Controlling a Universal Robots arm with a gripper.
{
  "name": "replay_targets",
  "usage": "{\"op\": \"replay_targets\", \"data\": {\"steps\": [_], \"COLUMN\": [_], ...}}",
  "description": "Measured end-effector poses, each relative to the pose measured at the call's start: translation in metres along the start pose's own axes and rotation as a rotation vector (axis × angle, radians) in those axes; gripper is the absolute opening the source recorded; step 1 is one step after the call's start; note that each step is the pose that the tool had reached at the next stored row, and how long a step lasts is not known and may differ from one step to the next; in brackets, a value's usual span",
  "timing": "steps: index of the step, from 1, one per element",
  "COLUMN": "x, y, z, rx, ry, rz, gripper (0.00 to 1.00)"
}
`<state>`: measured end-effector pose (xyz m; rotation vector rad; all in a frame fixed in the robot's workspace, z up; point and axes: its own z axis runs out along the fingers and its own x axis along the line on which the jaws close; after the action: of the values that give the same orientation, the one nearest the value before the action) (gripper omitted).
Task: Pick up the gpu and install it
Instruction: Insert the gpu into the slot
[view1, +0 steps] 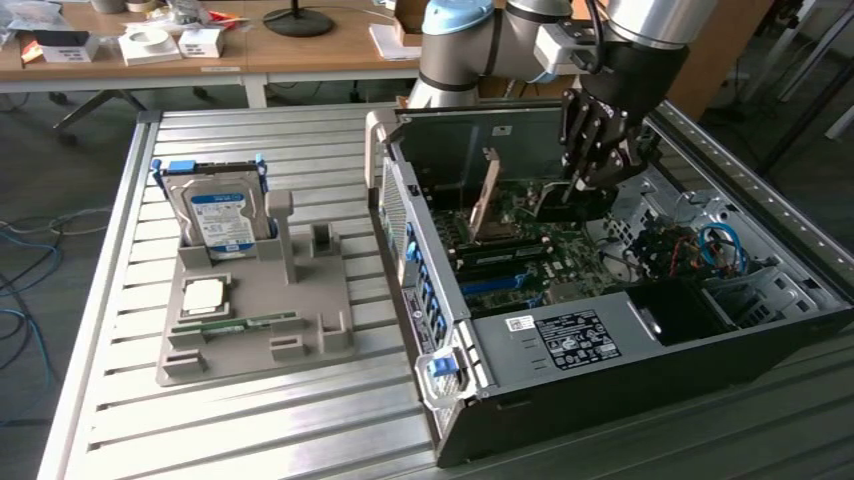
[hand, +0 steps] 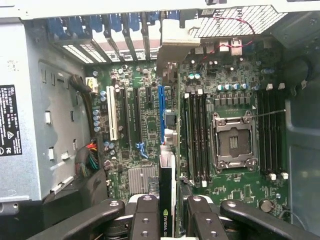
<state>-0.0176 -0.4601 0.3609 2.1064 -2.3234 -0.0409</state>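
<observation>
The gpu stands on edge between my fingers, its black edge with a green logo facing the wrist camera. My gripper is shut on it. The card runs toward the grey bracket plate at the case's rear, close alongside the blue slot on the motherboard. Whether it sits in a slot I cannot tell. In the exterior view my gripper reaches down into the open computer case, and the gpu's brownish face shows upright over the board.
An open CPU socket and black memory slots lie beside the card. Outside the case, a grey fixture holds a hard drive with a blue label, a CPU chip and a memory stick. Case walls surround the gripper.
</observation>
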Motion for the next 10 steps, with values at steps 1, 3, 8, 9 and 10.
{"op": "replay_targets", "data": {"steps": [1, 3, 8, 9, 10], "x": [0.0, 0.0, 0.0, 0.0, 0.0], "y": [0.0, 0.0, 0.0, 0.0, 0.0], "z": [0.0, 0.0, 0.0004, 0.0009, 0.0016], "rx": [0.0, 0.0, 0.0001, 0.0001, 0.0001], "ry": [0.0, 0.0, -0.0002, -0.0004, -0.0005], "rz": [0.0, 0.0, 0.0, 0.0, 0.0], "gripper": [0.26, 0.26, 0.26, 0.26, 0.26]}}
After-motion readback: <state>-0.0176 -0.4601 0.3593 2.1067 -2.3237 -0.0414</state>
